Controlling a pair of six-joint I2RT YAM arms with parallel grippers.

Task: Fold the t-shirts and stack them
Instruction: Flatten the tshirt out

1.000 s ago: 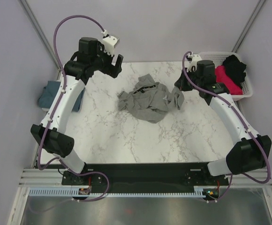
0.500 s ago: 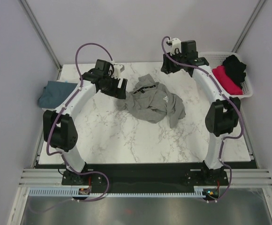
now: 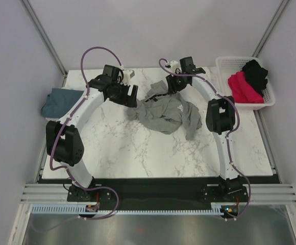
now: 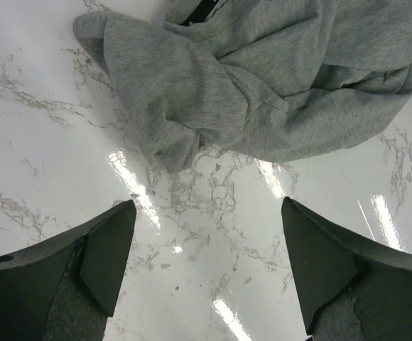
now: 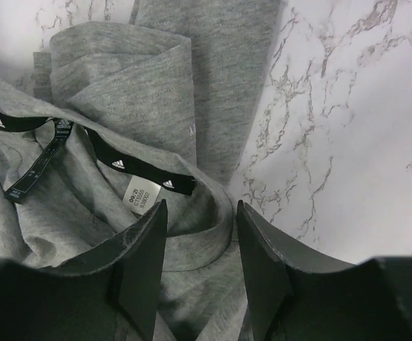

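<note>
Grey t-shirt [image 3: 164, 113] lies crumpled in a heap abt mid-bench, toward the far side. Neck opening is at the far end, small white chest logo [image 3: 180, 106] faces up, and one part trails toward the near right. Bench [image 3: 138, 148] is white, marble-look.

L hand [image 3: 131, 95] sits just left of the heap, by its far-left edge. Jaws wide apart, holding nothing. In the L wrist view both fingers [image 4: 110, 249] frame bare bench. The shirt's bunched left fold lies just past the fingertips, near, w/ a strip of bench showing between.

R hand [image 3: 172, 84] is over the shirt's collar end, at the heap's far edge. Jaws part-way apart, narrower than L's, nothing pinched between them. In the R wrist view the fingers [image 5: 263, 263] straddle the collar rim. Black neck tape [image 5: 142, 169] and white size label [image 5: 136, 199] lie just ahead of the finger on that view's left, w/ a loose black tag [image 5: 35, 167] further left. Cloth fills the left of that view, bare bench the right. Whether the tips touch the cloth: can't tell.

Other shirts:
- Teal-blue t-shirt [image 3: 58, 102] lies by the bench's left edge, well apart from both hands.
- Pink t-shirt [image 3: 242, 88] and black t-shirt [image 3: 255, 71] are piled in a white basket [image 3: 233, 58] at far right beside the bench, apart from R hand.
</note>
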